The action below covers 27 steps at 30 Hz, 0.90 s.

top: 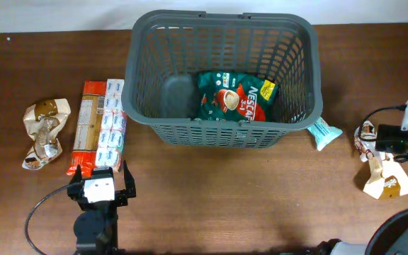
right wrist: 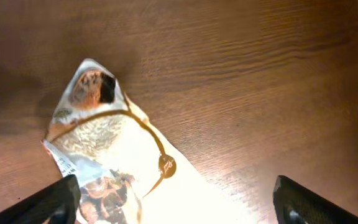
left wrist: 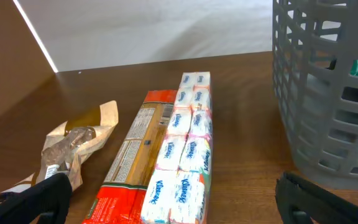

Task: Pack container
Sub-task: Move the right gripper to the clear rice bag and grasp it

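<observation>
The dark grey slotted container [top: 299,78] stands at the back centre and shows at the right of the left wrist view [left wrist: 328,93]. It holds a green Nescafe packet [top: 234,97]. My left gripper [top: 102,177] [left wrist: 173,208] is open and empty, at the near end of a Kleenex tissue pack [top: 112,127] [left wrist: 185,152] and an orange-red packet [top: 88,127] [left wrist: 132,152]. My right gripper [top: 374,145] [right wrist: 176,208] is open, above a white and brown packet [top: 382,177] [right wrist: 110,155] on the table.
A crumpled brown and white packet [top: 44,133] [left wrist: 73,146] lies at the far left. A small teal packet [top: 324,132] lies against the container's right front corner. A cable loops by the left arm's base [top: 37,212].
</observation>
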Motion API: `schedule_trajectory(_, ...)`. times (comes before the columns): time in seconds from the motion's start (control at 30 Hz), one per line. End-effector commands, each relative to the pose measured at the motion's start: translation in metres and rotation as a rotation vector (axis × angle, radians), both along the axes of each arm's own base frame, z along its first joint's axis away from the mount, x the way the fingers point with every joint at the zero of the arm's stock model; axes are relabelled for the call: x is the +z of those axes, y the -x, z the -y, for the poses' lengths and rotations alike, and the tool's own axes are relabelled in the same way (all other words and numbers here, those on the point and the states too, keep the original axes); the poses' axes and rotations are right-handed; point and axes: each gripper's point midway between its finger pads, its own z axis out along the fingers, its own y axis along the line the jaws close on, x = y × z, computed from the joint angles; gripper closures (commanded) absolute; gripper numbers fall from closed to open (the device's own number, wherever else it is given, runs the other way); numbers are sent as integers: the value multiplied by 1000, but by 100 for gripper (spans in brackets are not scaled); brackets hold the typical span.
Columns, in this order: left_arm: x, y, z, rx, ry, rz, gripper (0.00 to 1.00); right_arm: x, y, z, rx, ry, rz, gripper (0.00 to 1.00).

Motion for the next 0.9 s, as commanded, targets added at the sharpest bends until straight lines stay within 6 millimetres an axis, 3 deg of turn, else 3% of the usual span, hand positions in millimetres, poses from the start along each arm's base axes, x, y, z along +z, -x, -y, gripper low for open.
schedule_trajectory(0.0,0,0,-1,5,-18,1,1,-23,2,-5,59,-34,-62,8)
schedule_trajectory(0.17,0,0,-1,5,-18,1,1,-56,10,-15,118,-72,-159,9)
schedule_trajectory(0.4,0,0,-1,5,-18,1,1,-75,22,-15,103,-88,-239,9)
schedule_trajectory(0.47,0,0,-1,5,-18,1,1,-83,26,-17,100,-100,-264,13)
schedule_trajectory(0.57,0,0,-1,5,-18,1,1,-98,30,-20,102,-130,-300,30)
schedule_trajectory(0.8,0,0,-1,5,-18,1,1,-117,37,-24,101,-165,-343,29)
schedule_trajectory(0.83,0,0,-1,5,-18,1,1,-118,36,-24,101,-165,-343,35)
schedule_trajectory(0.87,-1,0,-1,5,-18,0,1,-119,35,-24,101,-164,-342,47)
